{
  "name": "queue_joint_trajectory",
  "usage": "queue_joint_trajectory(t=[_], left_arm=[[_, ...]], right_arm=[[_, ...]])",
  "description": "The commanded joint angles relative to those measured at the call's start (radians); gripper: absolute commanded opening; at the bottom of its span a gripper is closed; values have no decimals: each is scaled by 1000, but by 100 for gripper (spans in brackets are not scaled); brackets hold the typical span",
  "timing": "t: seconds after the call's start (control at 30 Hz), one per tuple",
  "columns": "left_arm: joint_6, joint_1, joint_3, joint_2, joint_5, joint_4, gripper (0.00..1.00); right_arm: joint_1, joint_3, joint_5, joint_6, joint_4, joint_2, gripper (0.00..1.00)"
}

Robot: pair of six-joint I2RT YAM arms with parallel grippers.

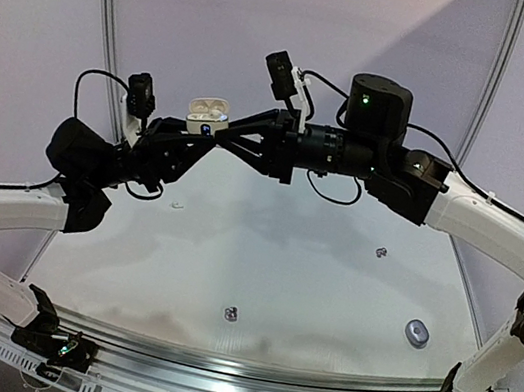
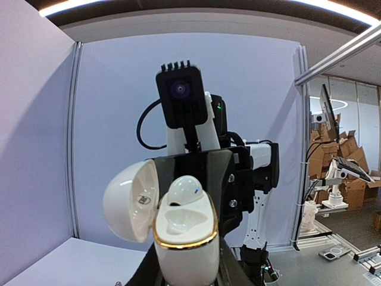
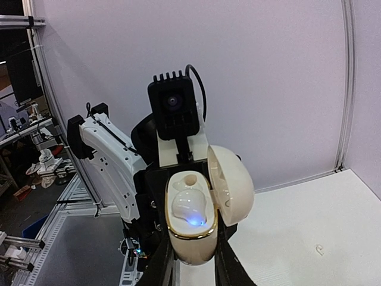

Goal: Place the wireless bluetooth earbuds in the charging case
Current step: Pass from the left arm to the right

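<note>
- above the desk (image 1: 307, 285), i see the white charging case (image 1: 205, 117) held upright with its lid open.
- left jaws pinch its lower body.
- right jaws flank it too; i cannot tell whether they press it.
- seated white earbud (image 3: 189, 207) glows blue in one socket.
- dark earbud (image 1: 231, 314), second dark earbud (image 1: 381, 251) and loose white earbud (image 1: 177, 205) lie on the desk, well apart.

Pale lilac walls (image 1: 273, 15), white table (image 1: 278, 280), perhaps boxes (image 2: 356, 159)

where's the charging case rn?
Top view, left of centre: white charging case, lid open, in mid-air where left end effector and right end effector meet.
</note>
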Motion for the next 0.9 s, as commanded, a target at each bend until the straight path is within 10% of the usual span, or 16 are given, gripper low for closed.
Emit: queue_joint_trajectory(t=[0.0, 0.47, 0.87], left_arm=[[0, -16, 16, 1, 11, -2, 0], [-4, -13, -2, -13, -20, -14, 1], [-3, -8, -11, -24, -51, -16, 41]], right_arm=[[5, 31, -38, 16, 5, 34, 14], [4, -58, -39, 24, 131, -7, 0], [5, -77, -32, 19, 134, -21, 0]])
